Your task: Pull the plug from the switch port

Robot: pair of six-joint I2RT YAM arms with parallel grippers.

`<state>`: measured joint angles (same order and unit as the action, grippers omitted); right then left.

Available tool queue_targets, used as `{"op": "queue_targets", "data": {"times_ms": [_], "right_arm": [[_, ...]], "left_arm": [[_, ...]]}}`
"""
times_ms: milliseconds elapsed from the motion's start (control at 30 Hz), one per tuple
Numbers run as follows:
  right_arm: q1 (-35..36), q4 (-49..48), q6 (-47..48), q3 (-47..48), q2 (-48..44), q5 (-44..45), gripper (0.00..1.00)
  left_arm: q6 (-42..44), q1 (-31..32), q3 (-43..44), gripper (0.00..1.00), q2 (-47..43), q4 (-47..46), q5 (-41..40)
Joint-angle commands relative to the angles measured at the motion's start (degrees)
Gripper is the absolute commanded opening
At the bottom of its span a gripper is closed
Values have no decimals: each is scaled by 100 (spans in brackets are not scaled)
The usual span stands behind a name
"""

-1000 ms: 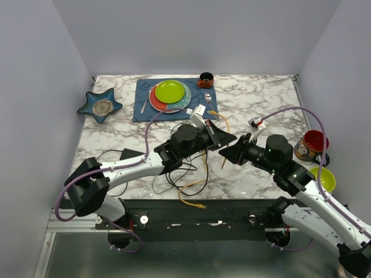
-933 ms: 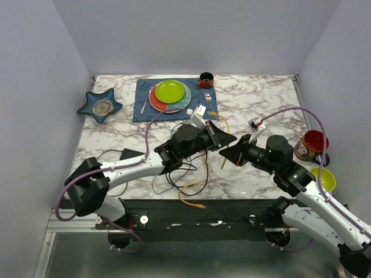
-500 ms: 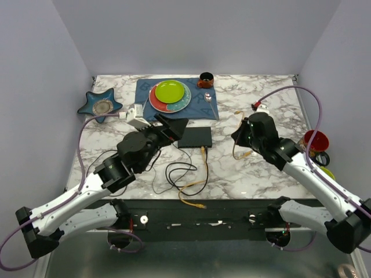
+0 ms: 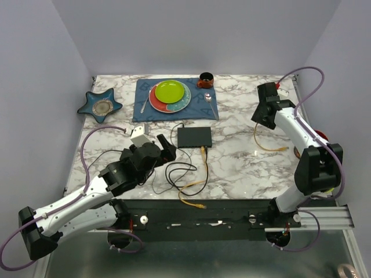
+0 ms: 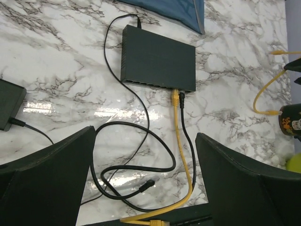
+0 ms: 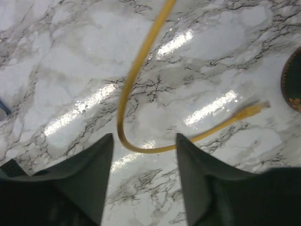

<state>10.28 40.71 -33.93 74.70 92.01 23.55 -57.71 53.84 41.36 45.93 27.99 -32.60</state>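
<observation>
The switch (image 4: 194, 136) is a flat black box lying mid-table, also in the left wrist view (image 5: 157, 61). A yellow plug (image 5: 175, 96) and a black plug (image 5: 182, 98) sit in ports on its near edge. My left gripper (image 4: 164, 149) hangs back to the switch's near left, open (image 5: 146, 136) over looped black cord. A second yellow cable (image 4: 266, 143) lies loose on the marble at the right, its plug (image 6: 251, 111) free. My right gripper (image 4: 261, 123) hovers over that cable (image 6: 141, 80), open (image 6: 145, 139), with nothing between its fingers.
A green plate (image 4: 170, 91) on a blue mat, a brown cup (image 4: 205, 79) and a star dish (image 4: 100, 104) sit at the back. A red mug (image 4: 317, 138) stands at the right edge. A power brick (image 5: 9, 103) and black cords (image 4: 177, 174) lie near the left arm.
Both arms have pulled back from the switch. The left gripper opened. The right arm swung to the far right with a yellow cable, then opened, leaving it lying on the marble.
</observation>
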Motion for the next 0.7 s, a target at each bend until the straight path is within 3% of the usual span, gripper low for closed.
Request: {"op": "queue_targets", "data": {"times_ms": [0,33,67,200,300,333,367,400,433,467,500,533,600,667], "right_arm": [[-79,-754,517,-472,-690,-1137,73],[-18,-1175,606,-882,-884,-2343,83],[61,-1492,572,-1008,-1191,-2799,85],[737,-2155,555,-1230,-1387,-3366,87],[1080,-2277,450,-1360,-1186,-3611,72],[1133,-2339,379,-1440,-1142,-3725,55],[1160,-2418,300,-1562,-1115,-3752,44],[1169,-2619,152,-1798,-1071,-3744,35],[1169,-2725,98,-1940,-1062,-3735,20],[1169,-2831,54,-2054,-1036,-3744,15],[1169,-2988,-25,-2151,-1001,-3726,13],[1169,-3068,-60,-2318,-913,-3796,13],[1160,-3322,-148,-2459,-851,-3928,14],[1160,-3621,-254,-2792,-860,-4251,21]], "left_arm": [[-310,-5,-171,99,-146,313,-484],[-380,-14,-242,99,-172,226,-475],[-311,-58,-321,99,-172,-80,-406],[312,-251,-165,99,213,-601,393],[620,-418,3,99,679,-952,570],[656,-497,38,99,811,-1031,692],[673,-576,73,97,1099,-1171,789],[682,-777,204,88,1276,-1208,895],[700,-866,266,80,1443,-1260,1192],[717,-963,310,73,1784,-1435,1377],[779,-1068,424,54,1953,-1532,1605],[805,-1191,495,48,2129,-1655,1764],[858,-1288,757,41,2647,-1893,2143],[998,-1429,978,41,3155,-2042,2449]]}}
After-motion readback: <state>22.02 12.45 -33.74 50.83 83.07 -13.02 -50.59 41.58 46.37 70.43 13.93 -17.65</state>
